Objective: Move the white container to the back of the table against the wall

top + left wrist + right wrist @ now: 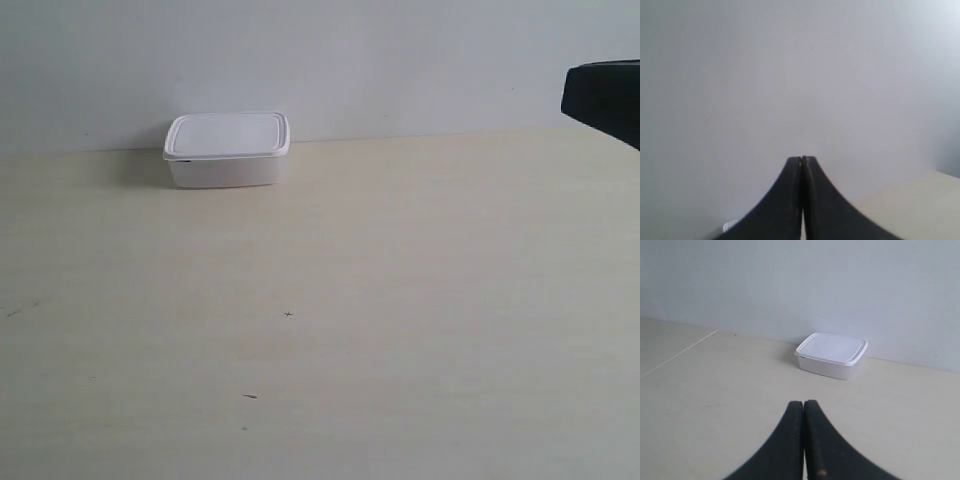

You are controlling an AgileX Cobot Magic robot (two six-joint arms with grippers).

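Note:
The white container (227, 150) sits lidded at the back of the table (400, 300), close against the wall (350, 60). In the right wrist view the white container (831, 355) lies well ahead of my right gripper (803, 404), which is shut and empty. My left gripper (801, 159) is shut too, holding nothing, facing the bare wall (790, 75); a sliver of something white (729, 226) peeks beside its fingers. A black arm part (603, 98) shows at the exterior view's right edge.
The table (715, 390) carries only a few tiny dark marks (288, 315). A thin seam line (680, 354) crosses the tabletop in the right wrist view. A corner of the table (910, 205) meets the wall in the left wrist view.

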